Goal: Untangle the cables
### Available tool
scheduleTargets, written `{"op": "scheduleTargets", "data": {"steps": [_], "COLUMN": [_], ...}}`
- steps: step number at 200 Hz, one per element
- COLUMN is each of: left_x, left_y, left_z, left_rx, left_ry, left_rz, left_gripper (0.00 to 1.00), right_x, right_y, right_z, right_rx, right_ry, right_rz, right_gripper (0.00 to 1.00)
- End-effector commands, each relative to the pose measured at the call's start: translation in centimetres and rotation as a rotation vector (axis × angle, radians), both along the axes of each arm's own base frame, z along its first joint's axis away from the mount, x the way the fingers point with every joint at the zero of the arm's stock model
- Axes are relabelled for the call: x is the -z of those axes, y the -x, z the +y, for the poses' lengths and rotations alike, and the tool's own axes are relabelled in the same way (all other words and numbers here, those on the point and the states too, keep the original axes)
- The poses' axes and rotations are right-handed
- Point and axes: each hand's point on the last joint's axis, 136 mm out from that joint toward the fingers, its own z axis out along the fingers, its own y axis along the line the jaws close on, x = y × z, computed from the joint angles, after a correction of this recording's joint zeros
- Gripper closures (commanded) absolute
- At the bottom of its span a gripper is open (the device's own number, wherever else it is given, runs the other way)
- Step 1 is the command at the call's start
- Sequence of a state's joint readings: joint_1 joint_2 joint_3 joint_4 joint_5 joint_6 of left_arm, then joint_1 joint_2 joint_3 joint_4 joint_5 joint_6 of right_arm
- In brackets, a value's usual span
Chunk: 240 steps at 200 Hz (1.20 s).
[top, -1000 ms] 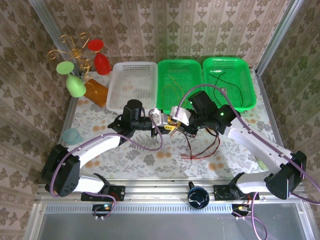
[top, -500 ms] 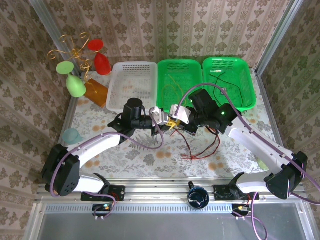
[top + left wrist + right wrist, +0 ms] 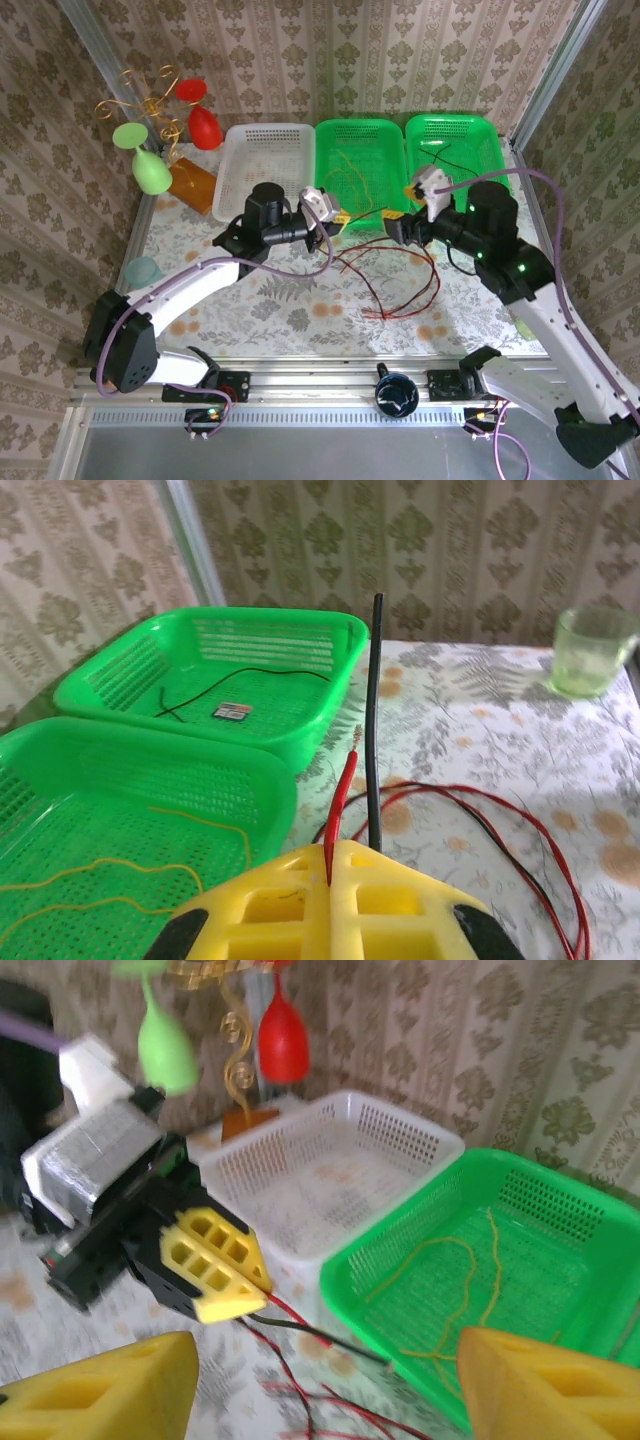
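Cables (image 3: pixel 341 790) clamped at mid-frame for separating.
Red and black ends are pinched in the closed left gripper (image 3: pixel 337 220); the right gripper (image 3: pixel 320 1390) is spread wide, empty, presumably to take one strand.

The right gripper (image 3: pixel 392 222) lets go and swings away to the right of centre, jaws now apart. The left gripper (image 3: pixel 336 216) clamps shut on the cables (image 3: pixel 405 285), whose red loops spread wider across mid-frame.

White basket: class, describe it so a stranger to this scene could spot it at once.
On the table, three mesh baskets line the far edge. The white basket is the leftmost; the middle basket and the right basket are bright green.
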State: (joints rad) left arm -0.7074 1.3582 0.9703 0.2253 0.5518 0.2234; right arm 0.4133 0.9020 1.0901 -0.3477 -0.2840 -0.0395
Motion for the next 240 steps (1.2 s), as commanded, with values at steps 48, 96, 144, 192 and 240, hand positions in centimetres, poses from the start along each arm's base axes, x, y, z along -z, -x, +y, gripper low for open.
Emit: {"op": "scheduleTargets", "data": {"steps": [48, 96, 144, 192, 240], "left_x": [-9.3, -12.3, -12.9, -13.1, -13.3], "left_y": [-2.4, -3.3, -3.7, -3.8, -3.8], "left_z": [-0.7, -1.5, -1.5, -1.5, -1.5], "left_rx": [-0.135, -0.142, -0.156, -0.157, -0.155], "left_ry": [0.273, 0.253, 0.25, 0.245, 0.244], "left_rz": [0.04, 0.042, 0.025, 0.019, 0.018], "left_gripper": [1.0, 1.0, 1.0, 1.0, 1.0], "right_x": [1.4, -0.8, -4.2, -7.3, -7.3], "right_y": [-3.8, -6.1, -7.7, -8.8, -11.5], "right_z": [0.3, 2.5, 1.0, 0.8, 2.0], "right_rx": [0.167, 0.069, 0.136, 0.115, 0.086], "right_ry": [-0.661, -0.808, -0.773, -0.757, -0.725], "right_rz": [0.373, 0.396, 0.324, 0.323, 0.43], "right_gripper": [0.32, 0.32, 0.29, 0.29, 0.37]}}
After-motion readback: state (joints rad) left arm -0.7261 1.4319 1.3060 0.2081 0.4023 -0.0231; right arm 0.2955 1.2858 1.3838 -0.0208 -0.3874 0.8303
